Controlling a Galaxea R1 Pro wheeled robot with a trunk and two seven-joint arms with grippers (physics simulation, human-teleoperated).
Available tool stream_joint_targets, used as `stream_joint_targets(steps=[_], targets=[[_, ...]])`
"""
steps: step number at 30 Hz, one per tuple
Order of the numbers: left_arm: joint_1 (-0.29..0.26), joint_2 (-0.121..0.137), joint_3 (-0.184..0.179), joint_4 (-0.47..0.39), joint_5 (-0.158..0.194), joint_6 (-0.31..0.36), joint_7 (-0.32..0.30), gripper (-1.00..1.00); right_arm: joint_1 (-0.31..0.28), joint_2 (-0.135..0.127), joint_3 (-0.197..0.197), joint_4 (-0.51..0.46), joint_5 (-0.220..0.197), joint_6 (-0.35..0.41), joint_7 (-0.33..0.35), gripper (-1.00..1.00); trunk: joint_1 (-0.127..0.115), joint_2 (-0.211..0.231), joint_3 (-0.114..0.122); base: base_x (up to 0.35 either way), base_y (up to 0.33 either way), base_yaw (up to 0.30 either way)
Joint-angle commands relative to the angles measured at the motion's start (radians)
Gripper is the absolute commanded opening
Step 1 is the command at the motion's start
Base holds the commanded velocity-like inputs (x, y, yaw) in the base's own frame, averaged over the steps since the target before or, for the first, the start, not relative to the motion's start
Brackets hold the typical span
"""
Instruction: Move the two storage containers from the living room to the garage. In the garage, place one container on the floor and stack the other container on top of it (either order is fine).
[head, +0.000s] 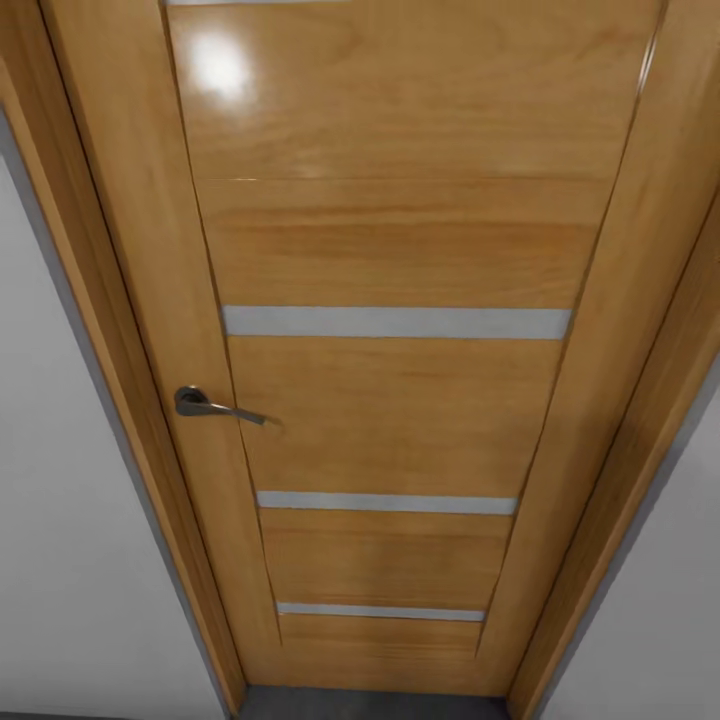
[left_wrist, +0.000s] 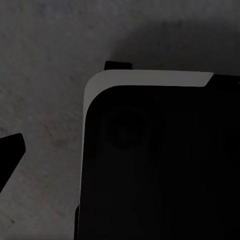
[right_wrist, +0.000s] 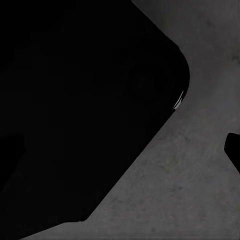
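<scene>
Pale grey wall (head: 60, 500) flanks a closed wooden door (head: 400, 400) that takes up most of the head view, set in a matching wood frame (head: 110, 330) whose jambs narrow toward the bottom of the picture. Three pale horizontal strips (head: 395, 322) cross the door's central panel, and a dark metal lever handle (head: 215, 405) sits on its left stile, the lever pointing toward the panel. A thin band of dark grey floor (head: 370, 703) shows below the door's lower edge, so little open room lies between the camera and the door. Both wrist views look down instead on rough dark grey floor (left_wrist: 45, 75), which the head view barely catches. A large black body with a pale rounded rim (left_wrist: 145, 79) covers much of the left wrist view, a black fingertip (left_wrist: 11, 150) at the margin. A similar black mass (right_wrist: 75, 110) covers much of the right wrist view, with a fingertip (right_wrist: 233, 149) at one side. Whether either gripper is open or closed cannot be told.
</scene>
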Motion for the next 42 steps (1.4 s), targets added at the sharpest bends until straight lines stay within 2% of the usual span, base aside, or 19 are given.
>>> stream_joint_targets(steps=[1,35,42], targets=[[0.0,0.0,0.0,0.0,0.009,-0.002,-0.001,1.0,0.0,0.0,0.003,0.0,-0.001,-0.003,0.0,1.0,0.0,0.0,-0.001,-0.013,-0.004,0.0],[0.0,0.001,0.0,0.0,0.01,-0.002,0.0,1.0,0.0,-0.001,0.004,0.001,0.006,-0.001,0.002,1.0,0.0,0.0,-0.001,-0.001,0.0,0.0],[0.0,0.0,0.0,0.0,0.009,-0.003,-0.001,1.0,0.0,-0.001,0.007,-0.001,0.008,0.006,-0.024,1.0,0.0,0.0,-0.001,0.0,0.0,0.0]])
